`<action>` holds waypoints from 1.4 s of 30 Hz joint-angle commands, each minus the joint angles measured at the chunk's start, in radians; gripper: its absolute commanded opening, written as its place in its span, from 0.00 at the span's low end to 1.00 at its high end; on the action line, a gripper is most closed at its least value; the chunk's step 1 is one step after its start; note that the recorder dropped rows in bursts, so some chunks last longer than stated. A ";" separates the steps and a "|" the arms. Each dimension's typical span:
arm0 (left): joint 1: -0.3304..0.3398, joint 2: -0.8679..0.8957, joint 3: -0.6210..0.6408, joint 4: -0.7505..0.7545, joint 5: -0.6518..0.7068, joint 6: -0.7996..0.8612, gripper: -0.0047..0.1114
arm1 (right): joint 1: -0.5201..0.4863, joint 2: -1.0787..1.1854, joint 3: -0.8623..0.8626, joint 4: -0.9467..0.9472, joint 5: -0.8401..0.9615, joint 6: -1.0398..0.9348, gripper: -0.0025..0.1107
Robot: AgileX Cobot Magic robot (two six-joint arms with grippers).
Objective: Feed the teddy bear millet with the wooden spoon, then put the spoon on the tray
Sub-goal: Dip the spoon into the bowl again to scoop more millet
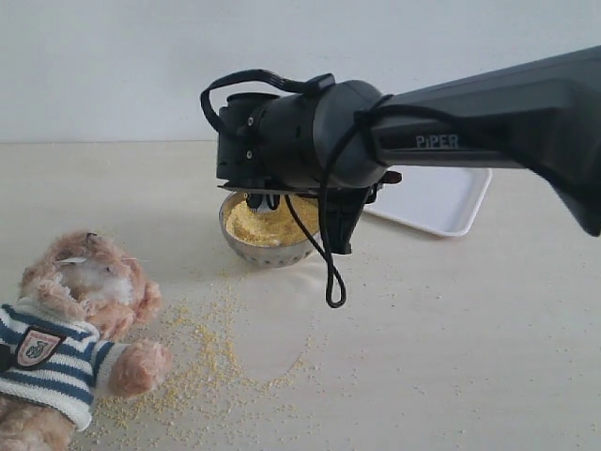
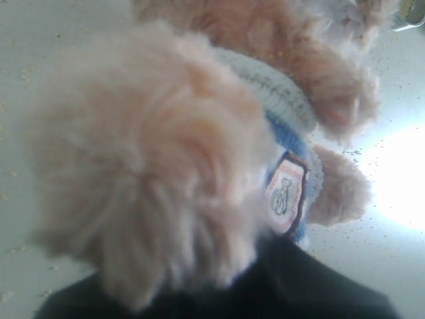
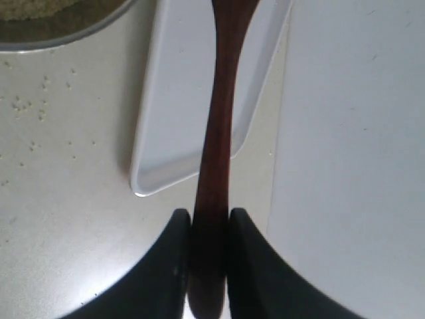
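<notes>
- Between the two black fingers (image 3: 166, 266) of the right gripper (image 3: 209, 216) is the wooden spoon (image 3: 216, 133). They pinch the thin end of its handle tight.
- The spoon sticks straight out from the gripper, like a long nose. Its scoop end is past the edge of the right wrist view, so I cannot tell if any millet is in it.
- Under the far part of the spoon is the tray (image 1: 441, 202). The spoon crosses the tray's edge near a corner. The gripper looks to be up in the air, so I think the spoon is not touching the tray.
- Just below the gripper, off to one side of the spoon, is the steel bowl (image 1: 272, 252) with a heap of millet (image 1: 258, 225).
- Behind the gripper, on the side away from the tray, the teddy bear (image 1: 70, 319) lies on the table (image 1: 451, 357). It is well apart from the spoon. Loose grains (image 1: 202, 362) lie between it and the bowl.
- So the spoon points at the tray and away from the bear. I think putting it down would be a short move forward and down. Feeding the bear would need a big turn round first.
- The left gripper (image 2: 219, 292) is right up against the bear's fur. The fur hides its jaws, so I cannot tell if it holds the bear.
- The right arm is the one near the tray.
</notes>
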 commanded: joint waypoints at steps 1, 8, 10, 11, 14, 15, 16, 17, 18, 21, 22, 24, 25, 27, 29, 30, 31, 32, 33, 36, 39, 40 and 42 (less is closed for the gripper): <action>0.003 -0.003 0.004 -0.014 0.011 0.005 0.08 | 0.000 0.016 -0.008 -0.022 0.004 0.010 0.05; 0.003 -0.003 0.004 -0.014 0.011 0.005 0.08 | 0.013 0.062 -0.026 -0.032 0.004 0.010 0.05; 0.003 -0.003 0.004 -0.014 0.011 0.005 0.08 | 0.019 0.076 -0.042 -0.032 0.004 0.010 0.05; 0.003 -0.003 0.004 -0.014 0.011 0.005 0.08 | 0.019 0.079 -0.048 -0.027 0.004 0.010 0.05; 0.003 -0.003 0.004 -0.014 0.011 0.005 0.08 | 0.019 0.093 -0.062 -0.022 0.004 0.010 0.05; 0.003 -0.003 0.004 -0.014 0.011 0.005 0.08 | 0.019 0.093 -0.062 -0.020 0.004 0.010 0.05; 0.003 -0.003 0.004 -0.014 0.011 0.005 0.08 | 0.019 0.093 -0.062 -0.018 0.004 0.010 0.05; 0.003 -0.003 0.004 -0.014 0.011 0.005 0.08 | 0.019 0.093 -0.062 -0.016 0.004 0.010 0.05; 0.003 -0.003 0.004 -0.014 0.011 0.005 0.08 | 0.019 0.093 -0.062 -0.016 0.004 0.010 0.05; 0.003 -0.003 0.004 -0.014 0.011 0.005 0.08 | 0.021 0.093 -0.062 -0.006 0.004 0.010 0.05; 0.003 -0.003 0.004 -0.014 0.011 0.005 0.08 | 0.024 0.093 -0.062 0.004 0.004 0.010 0.05; 0.003 -0.003 0.004 -0.014 0.011 0.005 0.08 | 0.031 0.093 -0.062 0.008 0.004 0.010 0.05; 0.003 -0.003 0.004 -0.014 0.011 0.005 0.08 | 0.033 0.093 -0.062 0.008 0.004 0.010 0.05; 0.003 -0.003 0.004 -0.014 0.011 0.005 0.08 | 0.043 0.093 -0.062 0.008 0.004 0.010 0.05; 0.003 -0.003 0.004 -0.014 0.011 0.005 0.08 | 0.053 0.093 -0.062 0.012 0.004 0.010 0.05; 0.003 -0.003 0.004 -0.014 0.011 0.005 0.08 | 0.055 0.093 -0.062 0.015 0.004 0.010 0.05; 0.003 -0.003 0.004 -0.014 0.011 0.005 0.08 | 0.055 0.093 -0.062 0.024 0.004 0.010 0.05; 0.003 -0.003 0.004 -0.014 0.011 0.005 0.08 | 0.059 0.093 -0.062 0.033 0.004 0.010 0.05; 0.003 -0.003 0.004 -0.014 0.011 0.005 0.08 | 0.059 0.093 -0.062 0.039 0.004 0.009 0.05; 0.003 -0.003 0.004 -0.014 0.011 0.005 0.08 | 0.066 0.093 -0.062 0.042 0.004 0.009 0.05; 0.003 -0.003 0.004 -0.014 0.011 0.005 0.08 | 0.074 0.093 -0.062 0.065 0.004 0.007 0.05; 0.003 -0.003 0.004 -0.014 0.011 0.005 0.08 | 0.075 0.093 -0.062 0.074 0.004 0.007 0.05; 0.003 -0.003 0.004 -0.014 0.011 0.005 0.08 | 0.078 0.093 -0.062 0.087 0.004 0.002 0.05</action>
